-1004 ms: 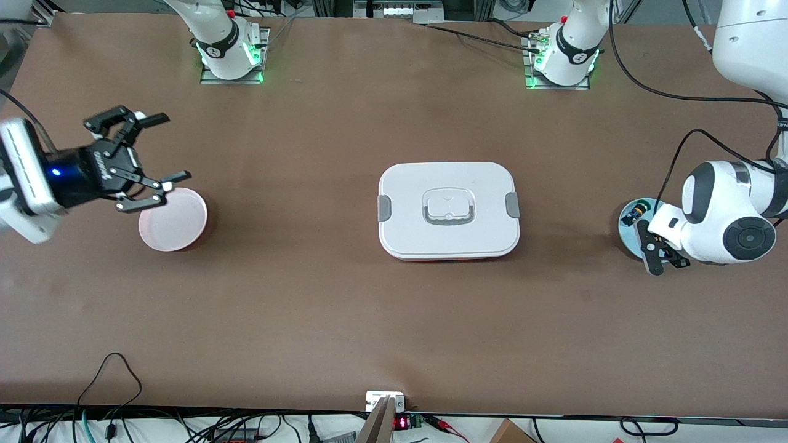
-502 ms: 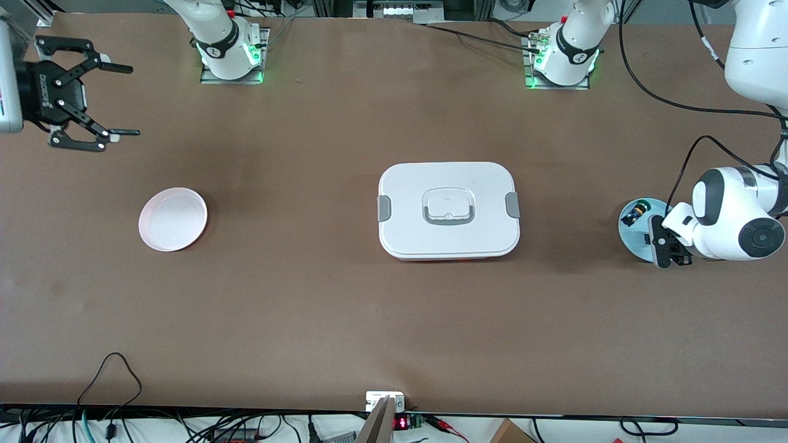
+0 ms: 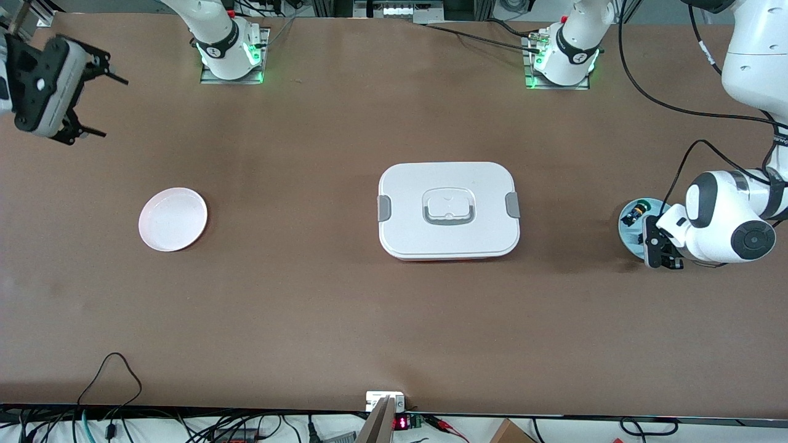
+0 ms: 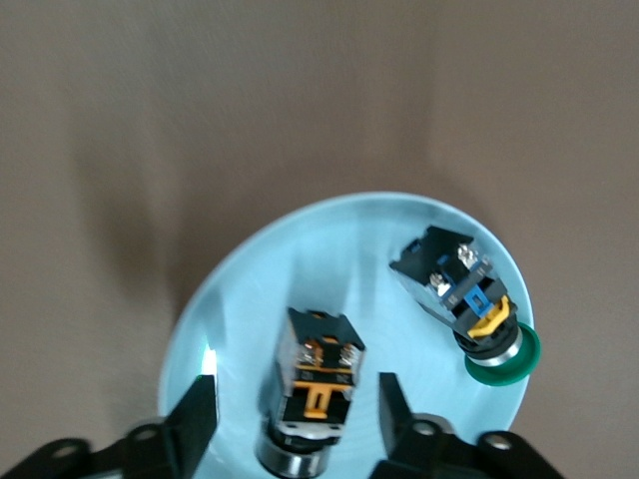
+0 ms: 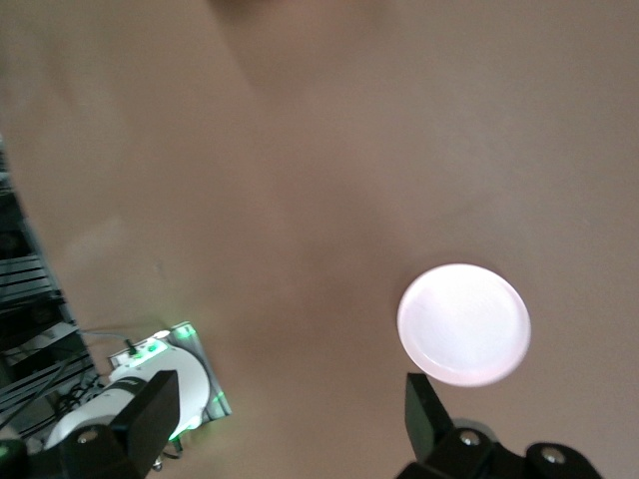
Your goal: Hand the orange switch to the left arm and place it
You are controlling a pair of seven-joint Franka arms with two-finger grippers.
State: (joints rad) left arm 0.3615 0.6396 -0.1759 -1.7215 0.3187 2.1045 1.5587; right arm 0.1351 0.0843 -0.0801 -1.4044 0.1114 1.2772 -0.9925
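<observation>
The big white rounded-rectangular lidded box (image 3: pixel 449 210) stands in the middle of the brown desk (image 3: pixel 308 307) and blocks the straight low way between the two ends. Wide bare desk lies nearer to the front camera than the box, and also between the box and the arm bases. On the pale blue round plate (image 4: pixel 250 299), the left end effector (image 4: pixel 298 419) has its fingers apart on both sides of the black switch with orange band (image 4: pixel 316 384), with a gap at each side; the black part with blue, yellow and green bits (image 4: pixel 464 299) lies close beside. The right end effector (image 3: pixel 92 101) hangs with fingers spread over bare desk at the right arm's end. Around the small white round plate (image 3: pixel 173 219) the desk is free.

No readable text, label or brand anywhere; red digits glow on a small display (image 3: pixel 401 423) at the table (image 3: pixel 345 320) edge, illegible.
</observation>
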